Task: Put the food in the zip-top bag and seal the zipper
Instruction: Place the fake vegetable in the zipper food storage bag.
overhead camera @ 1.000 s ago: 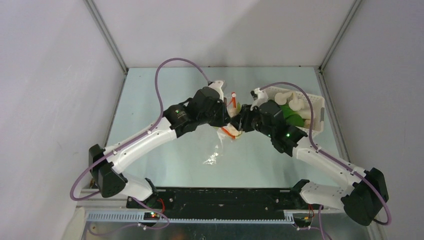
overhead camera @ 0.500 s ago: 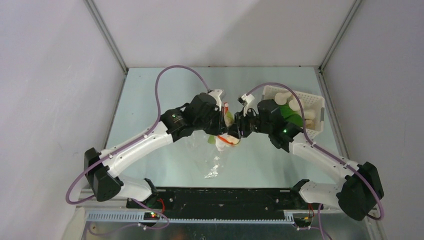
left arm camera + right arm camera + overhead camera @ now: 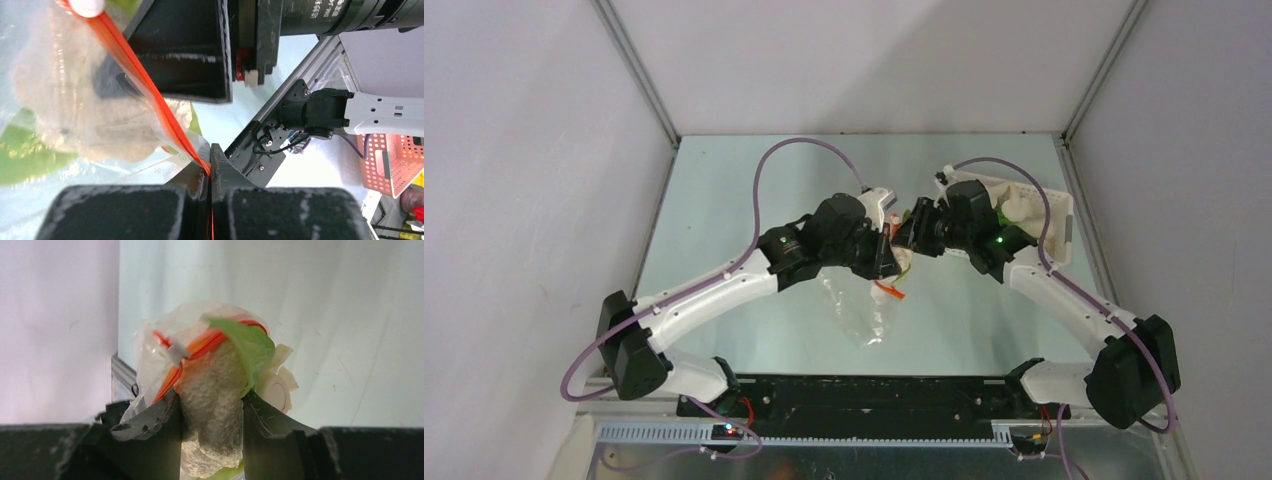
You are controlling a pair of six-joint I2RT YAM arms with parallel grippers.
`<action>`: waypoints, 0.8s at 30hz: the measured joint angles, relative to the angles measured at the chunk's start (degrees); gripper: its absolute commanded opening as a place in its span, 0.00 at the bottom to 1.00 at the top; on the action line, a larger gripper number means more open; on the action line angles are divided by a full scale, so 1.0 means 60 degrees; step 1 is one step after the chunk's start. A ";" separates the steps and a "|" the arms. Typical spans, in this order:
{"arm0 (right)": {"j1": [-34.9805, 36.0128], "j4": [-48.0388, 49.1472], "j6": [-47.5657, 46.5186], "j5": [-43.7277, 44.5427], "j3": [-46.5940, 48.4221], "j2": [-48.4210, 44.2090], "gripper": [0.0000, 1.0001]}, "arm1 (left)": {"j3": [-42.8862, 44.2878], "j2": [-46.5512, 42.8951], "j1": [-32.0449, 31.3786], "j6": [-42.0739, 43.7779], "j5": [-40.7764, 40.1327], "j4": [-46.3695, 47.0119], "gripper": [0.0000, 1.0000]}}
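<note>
The clear zip-top bag (image 3: 864,315) hangs from the two grippers above the table's middle. Its orange-red zipper (image 3: 150,95) runs up from my left gripper (image 3: 210,159), which is shut on the zipper strip. My right gripper (image 3: 211,402) is shut on a cream-white garlic-like food piece (image 3: 212,390) with a green leaf (image 3: 250,347) at the bag's mouth; the zipper (image 3: 192,352) wraps across it. In the top view the left gripper (image 3: 886,250) and right gripper (image 3: 906,235) meet almost tip to tip. More cream and green food shows through the bag (image 3: 65,125).
A white perforated basket (image 3: 1056,225) with more cream and green pieces stands at the back right, just behind my right arm. The enclosure's walls and metal frame posts close in the table at the back and sides.
The left gripper has moved slightly toward the front, and the right gripper has stayed about where it was; the bag now hangs lower and more to the right beneath them.
</note>
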 measured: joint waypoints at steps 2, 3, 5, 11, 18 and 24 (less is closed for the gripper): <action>-0.0073 -0.0401 0.0718 0.0718 0.0055 -0.0015 0.19 | 0.0000 0.0044 0.0000 -0.0004 -0.0040 0.0073 0.00; -0.0062 -0.0550 0.0940 0.0987 0.0058 -0.0036 0.20 | 0.0000 0.0076 0.0000 -0.0007 -0.0106 0.0098 0.00; 0.0182 -0.0856 0.1300 0.1810 0.0058 -0.0131 0.22 | 0.0000 0.0182 0.0004 -0.0018 -0.0248 0.0131 0.00; 0.1370 -0.1246 0.1140 0.3960 0.0029 -0.0539 0.30 | 0.0000 0.0368 0.0051 -0.0193 -0.0430 0.0142 0.00; 0.1603 -0.0430 0.0131 0.3952 -0.0739 -0.0892 0.49 | 0.0000 0.0364 0.0357 -0.0517 -0.0357 0.0178 0.00; 0.1869 -0.0011 -0.1035 0.3847 -0.0896 -0.0892 0.57 | -0.0004 0.0331 0.0481 -0.0557 -0.0251 -0.0372 0.00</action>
